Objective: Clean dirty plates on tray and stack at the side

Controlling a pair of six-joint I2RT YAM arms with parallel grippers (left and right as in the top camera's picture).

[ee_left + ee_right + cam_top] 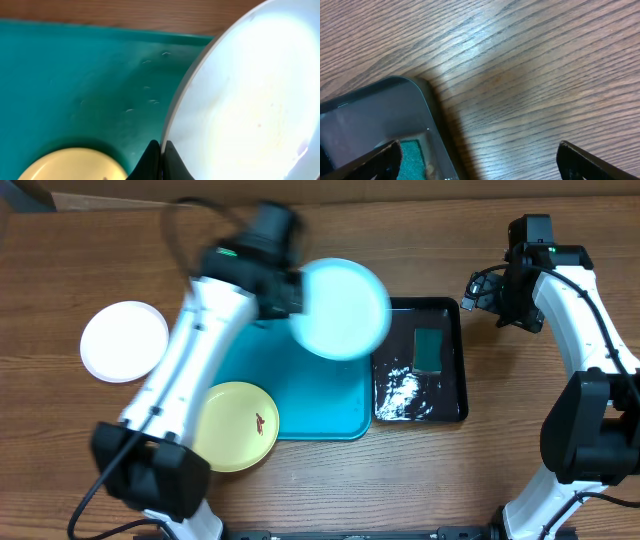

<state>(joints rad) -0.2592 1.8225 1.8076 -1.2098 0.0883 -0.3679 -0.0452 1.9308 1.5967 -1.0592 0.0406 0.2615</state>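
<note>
One blue plate (250, 100) between left fingers (147, 169)

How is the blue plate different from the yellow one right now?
The blue plate is gripped at its rim by the left pincer and held above the tray. The yellow plate lies flat at the tray's near left corner, overhanging the rim. The yellow plate carries a small reddish-brown smear, while the blue plate shows none on the face in view. Both are round and seem alike in size.
</note>
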